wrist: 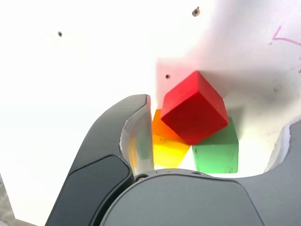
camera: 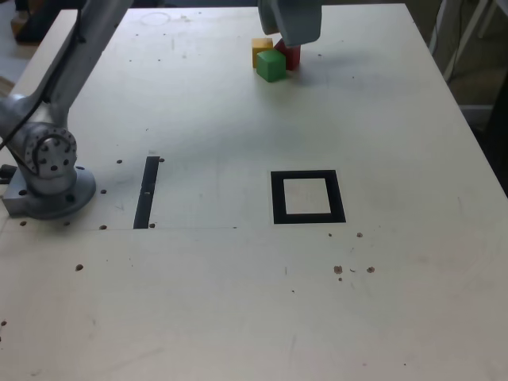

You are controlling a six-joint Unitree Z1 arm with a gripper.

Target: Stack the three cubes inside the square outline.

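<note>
Spanning the near part of the exterior view, my pale, smooth counter [camera: 182, 309] is speckled with dark chips. Farther in, right of the middle, lies the square outline [camera: 279, 198], a flat frame of thick black tape around a pale centre of bare counter. A straight black tape strip [camera: 147, 193] lies well apart to its left, and my round grey base [camera: 51, 198] is beyond that at the far left of the row. At the far side are three plain, flat-faced blocks: the green cube [camera: 271, 66] nearest, the yellow cube [camera: 262, 49] behind to its left, and the red cube [camera: 293, 57] behind to its right. Over them hang my smooth grey jaws [wrist: 222, 108], spread wide and gripping nothing. The wrist view shows the red cube overlapping the other two; whether they touch, I cannot tell.
</note>
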